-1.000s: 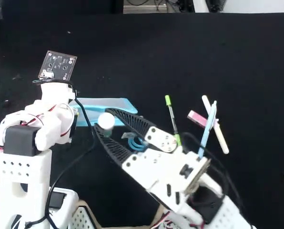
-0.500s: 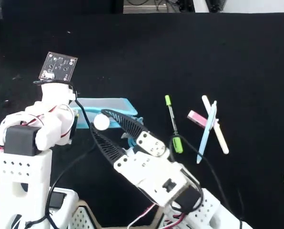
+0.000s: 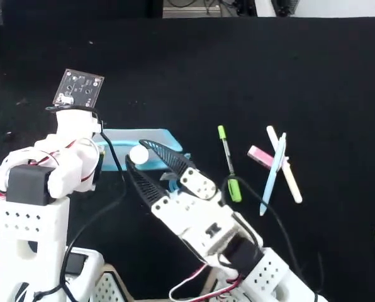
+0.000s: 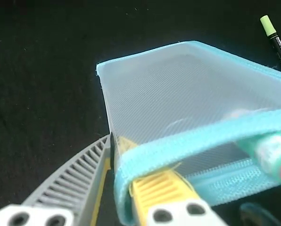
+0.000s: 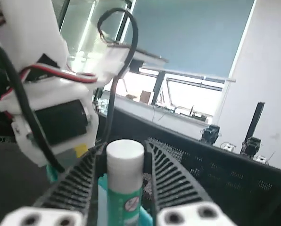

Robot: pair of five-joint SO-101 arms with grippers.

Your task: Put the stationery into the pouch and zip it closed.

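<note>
Pouch (image 4: 178, 103): likely soft, limp mesh; left end effector (image 4: 116, 157) clamped on rim. Right end effector (image 5: 124, 148) grips glue stick (image 5: 125, 188), light, rigid.

The translucent light-blue mesh pouch (image 3: 128, 137) (image 4: 178, 94) is held up above the black counter (image 3: 301, 75). My left hand (image 4: 114, 146) pinches its teal zip edge, one finger inside and one outside. My right hand (image 5: 125, 146) clamps the green glue stick with a white cap (image 3: 139, 155) (image 5: 125, 188) (image 4: 272, 155) right at the pouch's open end. Well apart to the side lie a black pen with a green cap (image 3: 228, 163) (image 4: 275, 40), a small pink eraser (image 3: 260, 155), and a light-blue pen (image 3: 272, 176) crossed over a white pen (image 3: 291, 176).
</note>
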